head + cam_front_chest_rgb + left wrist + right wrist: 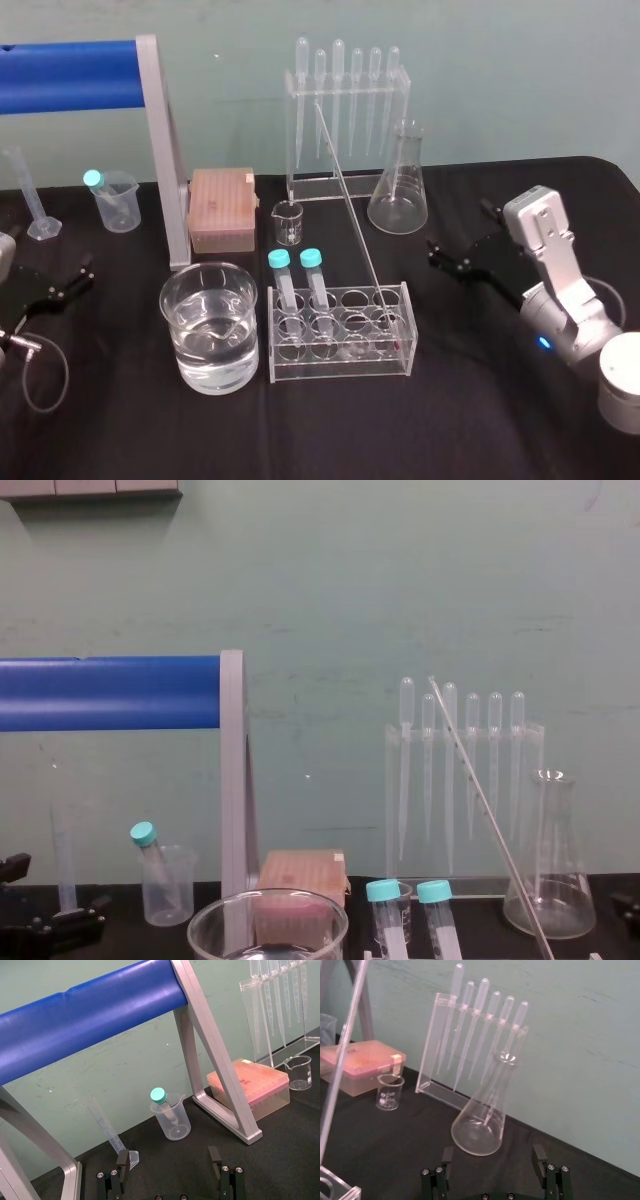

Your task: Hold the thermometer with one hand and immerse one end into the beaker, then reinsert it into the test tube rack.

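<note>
The thermometer (350, 205) is a long thin glass rod leaning up and to the left out of the clear test tube rack (340, 358); it also crosses the chest view (482, 792) and the right wrist view (342, 1060). The large beaker (209, 325), holding clear liquid, stands just left of the rack. My right gripper (458, 232) moves open over the black table to the right of the rack, apart from the thermometer, its fingers (538, 1154) spread with nothing between them. At the table's left edge my left gripper (72, 278) lies open and idle, its fingers (122, 1160) empty.
Two teal-capped tubes (296, 275) stand in the rack's left holes. Behind are a pipette stand (345, 120), a conical flask (400, 195), a tiny beaker (288, 222) and a pink tip box (222, 208). A blue bar on a grey frame (165, 150), a small beaker holding a capped tube (112, 200) and a cylinder (35, 200) stand at left.
</note>
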You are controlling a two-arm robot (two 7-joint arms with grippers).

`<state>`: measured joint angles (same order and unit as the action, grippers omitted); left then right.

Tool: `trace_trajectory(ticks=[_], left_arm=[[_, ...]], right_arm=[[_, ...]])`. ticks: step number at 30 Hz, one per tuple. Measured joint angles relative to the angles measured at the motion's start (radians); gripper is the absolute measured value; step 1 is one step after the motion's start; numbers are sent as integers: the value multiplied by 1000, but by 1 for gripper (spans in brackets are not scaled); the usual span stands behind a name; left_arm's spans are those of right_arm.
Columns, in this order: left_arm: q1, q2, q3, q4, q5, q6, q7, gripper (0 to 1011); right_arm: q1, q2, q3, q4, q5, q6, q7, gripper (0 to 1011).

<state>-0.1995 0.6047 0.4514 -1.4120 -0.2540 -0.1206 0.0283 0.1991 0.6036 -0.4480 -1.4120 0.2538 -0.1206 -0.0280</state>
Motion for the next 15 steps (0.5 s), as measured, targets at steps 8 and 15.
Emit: trace_trajectory(ticks=[8,15], left_arm=[[0,0,0,0,0,0,0,1008],[0,0,0,0,0,0,0,1008]], right_arm=[[-14,-7,78,-39,73,-43,43,1003],[-21,-15,130,-100,177,-80,135,1003]])
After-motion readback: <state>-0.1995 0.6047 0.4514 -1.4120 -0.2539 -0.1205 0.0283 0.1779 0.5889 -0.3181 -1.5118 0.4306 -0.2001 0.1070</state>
